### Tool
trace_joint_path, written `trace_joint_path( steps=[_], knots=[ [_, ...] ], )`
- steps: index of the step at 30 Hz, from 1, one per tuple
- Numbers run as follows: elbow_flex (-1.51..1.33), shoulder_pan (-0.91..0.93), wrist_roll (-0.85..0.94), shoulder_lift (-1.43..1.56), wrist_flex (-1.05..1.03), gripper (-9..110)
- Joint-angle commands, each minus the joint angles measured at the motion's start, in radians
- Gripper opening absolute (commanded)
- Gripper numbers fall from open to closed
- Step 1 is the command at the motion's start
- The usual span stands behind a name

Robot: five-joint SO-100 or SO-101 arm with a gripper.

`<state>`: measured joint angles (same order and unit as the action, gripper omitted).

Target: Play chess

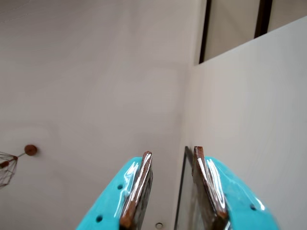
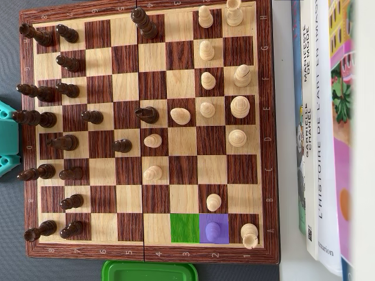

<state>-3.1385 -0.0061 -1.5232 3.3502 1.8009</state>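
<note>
My gripper (image 1: 172, 151) has turquoise jaws with brown pads. In the wrist view it points up at a pale wall and ceiling, its jaws apart with nothing between them. In the overhead view the wooden chessboard (image 2: 266, 117) fills the frame. Dark pieces (image 2: 64, 91) stand on the left side, light pieces (image 2: 206, 79) on the right, and a few of each are out in the middle. One square in the bottom row is tinted green (image 2: 184, 228). The square next to it is tinted purple and holds a piece (image 2: 214, 230). Only a turquoise part of the arm (image 2: 7, 137) shows at the left edge.
Books (image 2: 325, 129) lie along the board's right side. A green lid or box (image 2: 149, 272) sits just below the board. A wire lamp (image 1: 7, 167) and a dark-framed window (image 1: 206, 28) show in the wrist view.
</note>
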Motion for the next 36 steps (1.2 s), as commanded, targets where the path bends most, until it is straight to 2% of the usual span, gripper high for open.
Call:
trace_joint_path(
  steps=[1, 20, 30, 36],
  knots=[
    [-0.020, 0.005, 0.002, -0.006, 0.003, 13],
    [-0.021, 0.008, 0.006, -0.017, -0.006, 13],
    [-0.015, -0.005, 0.130, -0.018, -0.126, 13],
    [0.087, 0.006, 0.138, -0.020, -0.357, 13]
  ],
)
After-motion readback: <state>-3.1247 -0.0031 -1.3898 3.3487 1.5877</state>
